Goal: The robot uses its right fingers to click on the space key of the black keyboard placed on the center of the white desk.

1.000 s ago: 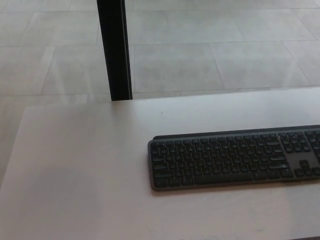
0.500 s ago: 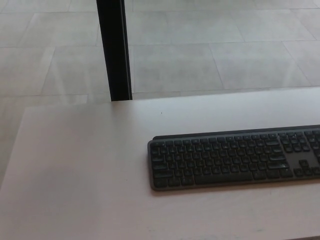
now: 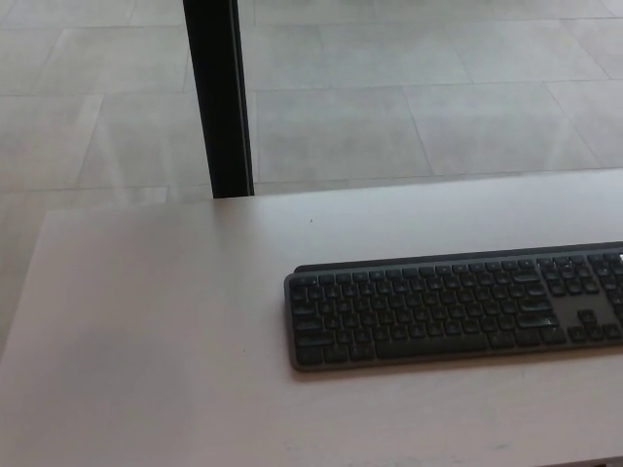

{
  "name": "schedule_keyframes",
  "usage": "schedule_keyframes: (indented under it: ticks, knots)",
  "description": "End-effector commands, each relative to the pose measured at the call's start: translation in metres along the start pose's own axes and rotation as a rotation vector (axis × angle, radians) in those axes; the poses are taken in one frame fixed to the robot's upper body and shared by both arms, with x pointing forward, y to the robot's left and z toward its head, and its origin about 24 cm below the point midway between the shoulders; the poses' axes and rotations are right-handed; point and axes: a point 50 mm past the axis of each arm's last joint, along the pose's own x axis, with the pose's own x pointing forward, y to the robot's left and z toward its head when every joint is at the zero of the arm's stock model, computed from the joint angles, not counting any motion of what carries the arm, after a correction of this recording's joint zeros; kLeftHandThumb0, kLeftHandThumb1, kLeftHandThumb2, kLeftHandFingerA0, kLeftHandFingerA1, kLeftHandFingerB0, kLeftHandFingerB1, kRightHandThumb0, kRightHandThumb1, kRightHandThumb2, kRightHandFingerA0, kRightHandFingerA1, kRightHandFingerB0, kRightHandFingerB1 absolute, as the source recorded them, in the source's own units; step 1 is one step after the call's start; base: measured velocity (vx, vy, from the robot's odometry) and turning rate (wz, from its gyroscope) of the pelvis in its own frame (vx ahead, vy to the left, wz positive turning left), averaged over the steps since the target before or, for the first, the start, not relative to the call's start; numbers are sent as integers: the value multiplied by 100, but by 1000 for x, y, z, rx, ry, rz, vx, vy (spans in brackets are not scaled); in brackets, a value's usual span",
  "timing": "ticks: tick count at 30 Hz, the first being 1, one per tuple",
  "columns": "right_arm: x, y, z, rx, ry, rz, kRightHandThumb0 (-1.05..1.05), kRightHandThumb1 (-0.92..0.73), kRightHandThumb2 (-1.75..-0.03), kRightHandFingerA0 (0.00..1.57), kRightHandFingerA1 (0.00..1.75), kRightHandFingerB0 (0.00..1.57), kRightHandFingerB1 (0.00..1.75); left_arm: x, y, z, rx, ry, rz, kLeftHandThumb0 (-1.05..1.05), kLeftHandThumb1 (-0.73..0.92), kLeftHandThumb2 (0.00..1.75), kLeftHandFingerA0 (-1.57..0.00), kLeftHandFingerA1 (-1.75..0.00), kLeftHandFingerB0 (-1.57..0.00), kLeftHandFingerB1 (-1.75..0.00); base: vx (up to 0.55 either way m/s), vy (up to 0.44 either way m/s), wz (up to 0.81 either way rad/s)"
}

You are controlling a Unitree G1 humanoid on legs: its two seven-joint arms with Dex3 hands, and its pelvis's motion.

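A black keyboard [image 3: 453, 308] lies flat on the white desk [image 3: 165, 331], right of centre, with its right end cut off by the picture's edge. Its long space key [image 3: 432, 344] sits in the front row of keys. Neither of my hands nor any part of my arms shows in the head view.
A black vertical post [image 3: 219, 97] stands just behind the desk's far edge, left of centre. Beyond it lies a grey tiled floor [image 3: 389, 107]. The desk's left edge runs down the picture's left side, and its front edge shows at the bottom right.
The whole picture has shifted slightly, so the camera has moved a little. Nothing on the desk has moved.
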Motion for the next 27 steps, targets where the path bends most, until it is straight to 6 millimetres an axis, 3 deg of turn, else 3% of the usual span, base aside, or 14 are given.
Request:
schedule_keyframes:
  ticks: [1,3,6,7,8,9,11,12,13,14,21,27]
  knots:
    - [-12,-21,-69,316,295,-231,-35,-51,-77,102,84,96,130,3,13,5,-88,1,13,-48,66,60,-88,-76,-70,-61,0,0,0]
    - [-12,-20,-71,316,300,-228,-36,-48,-75,98,84,97,130,3,13,5,-70,8,9,-51,67,60,-95,-96,-72,-63,0,0,0]
    - [-12,-18,-72,293,288,-211,-37,-48,-73,105,85,98,133,3,13,5,-55,16,-6,-51,67,60,-90,-91,-69,-62,0,0,0]
    - [-13,-18,-73,280,290,-192,-39,-47,-74,100,84,95,126,3,13,5,-50,18,-7,-51,66,60,-86,-82,-68,-60,0,0,0]
    - [-13,-17,-74,248,274,-155,-40,-38,-93,86,88,101,107,3,13,5,-49,22,-5,-51,65,61,-84,-76,-62,-57,0,0,0]
    - [-15,-15,-76,191,248,-95,-40,-50,-68,83,81,81,88,3,13,4,-53,29,-4,-50,67,60,-76,-72,-59,-55,0,0,0]
    - [-16,-14,-76,165,240,-71,-40,-50,-68,83,81,81,88,3,13,4,-57,31,-9,-50,67,60,-76,-72,-59,-55,0,0,0]
    - [-17,-6,-76,111,218,-48,-46,-32,-85,80,83,73,76,3,13,4,-60,38,-2,-50,68,60,-78,-77,-57,-56,0,0,0]
    - [-18,-5,-77,111,218,-45,-46,-32,-85,80,83,73,76,4,14,5,-63,37,-1,-50,68,60,-78,-77,-57,-56,0,0,0]
    - [-18,-1,-77,73,200,-10,-41,-44,-61,81,80,71,65,3,14,5,-70,31,0,-49,67,60,-76,-78,-57,-57,0,0,0]
    - [-21,4,-79,45,179,34,-45,-40,-59,82,78,71,67,3,13,5,-66,36,8,-50,66,59,-79,-82,-61,-57,0,0,0]
    - [-22,5,-80,10,164,53,-54,-47,-59,79,76,77,65,3,15,5,-62,30,14,-52,67,60,-78,-81,-59,-58,0,0,0]
